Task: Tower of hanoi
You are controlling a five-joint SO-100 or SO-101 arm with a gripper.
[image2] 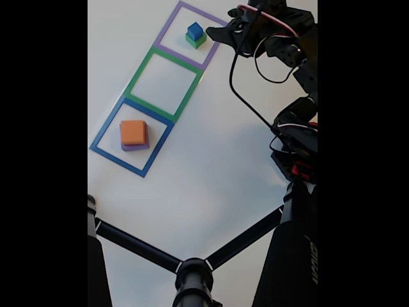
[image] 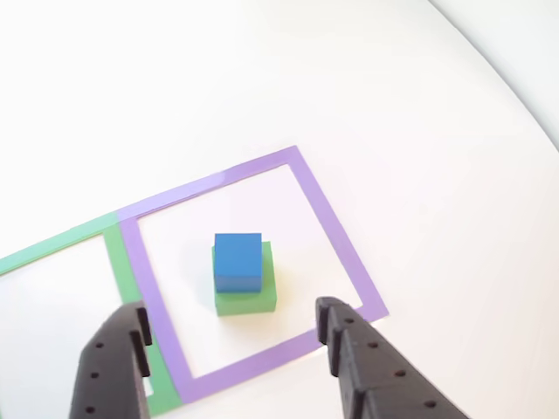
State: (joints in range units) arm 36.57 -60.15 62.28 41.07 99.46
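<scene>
A blue cube (image: 238,260) sits on a green block (image: 247,302) inside the purple tape square (image: 336,236). My gripper (image: 234,312) is open just in front of this stack, one black finger (image: 118,358) on each side of it, and touches neither block. The fixed view shows the blue cube (image2: 195,29) on the green block (image2: 197,42) at the top, with the gripper (image2: 217,33) just right of them. Further down, an orange block (image2: 133,132) lies on a wider purple block (image2: 135,146) inside the blue tape square (image2: 102,137).
A green tape square (image2: 142,70) with nothing in it lies between the other two. The arm (image2: 294,57) and its cables run down the right side of the white table (image2: 211,160). Black tripod legs (image2: 192,268) cross the bottom of the fixed view.
</scene>
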